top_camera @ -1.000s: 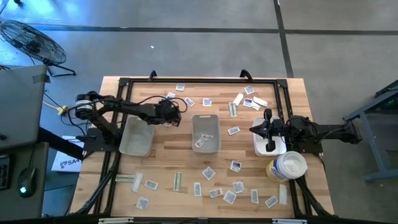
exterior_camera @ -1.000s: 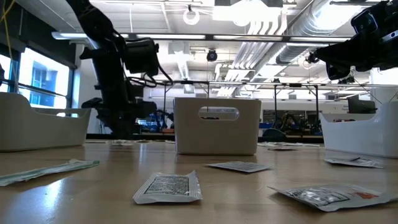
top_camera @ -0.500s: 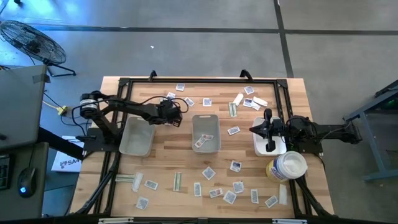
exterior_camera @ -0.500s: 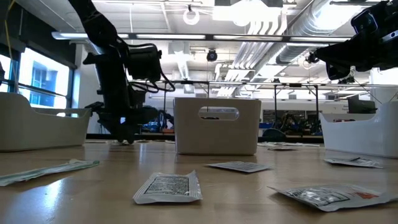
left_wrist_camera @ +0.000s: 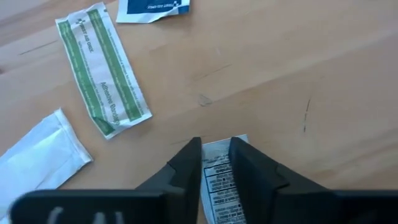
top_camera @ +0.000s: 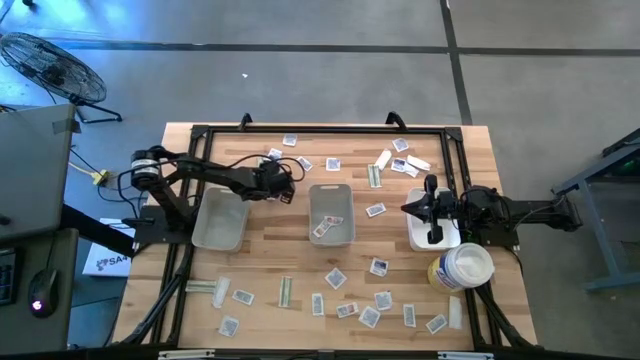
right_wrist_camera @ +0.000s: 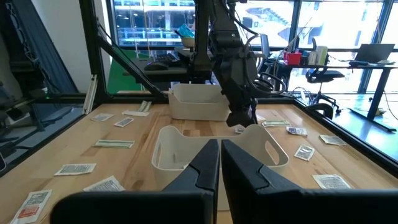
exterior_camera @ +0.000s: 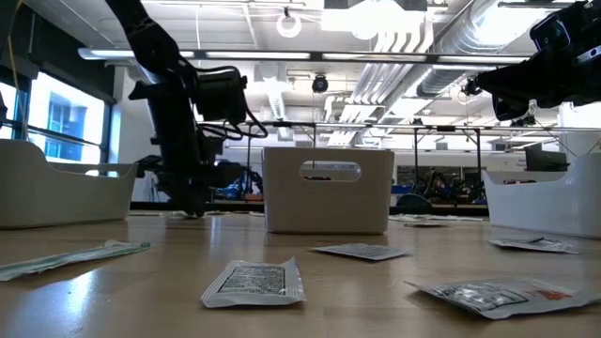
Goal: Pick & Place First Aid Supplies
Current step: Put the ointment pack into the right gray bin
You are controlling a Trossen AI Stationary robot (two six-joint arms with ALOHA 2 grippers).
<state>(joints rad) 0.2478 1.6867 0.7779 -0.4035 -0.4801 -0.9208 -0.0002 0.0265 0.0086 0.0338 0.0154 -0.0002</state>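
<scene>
Lying flat on the wooden table [left_wrist_camera: 267, 68], a white-grey sachet [left_wrist_camera: 219, 180] with dark print sits between the left gripper [left_wrist_camera: 215, 163] fingers, near a green-striped strip [left_wrist_camera: 102, 68]; the right gripper [right_wrist_camera: 220, 163], closed and empty, hangs over a white tray [right_wrist_camera: 186, 149].

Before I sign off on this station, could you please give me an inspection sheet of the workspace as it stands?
Surface: wooden table, black frame around it.
Job's things: packets scattered at both ends; one sachet between the left gripper's fingers; some in the middle tray.
Clutter: round white tub, grey tray.
Grippers: left gripper closing on the sachet at the table; right gripper shut, hovering over the white tray.
Cables: a cable loops along the left arm.
Surroundings: floor fan, desks, monitors.
</scene>
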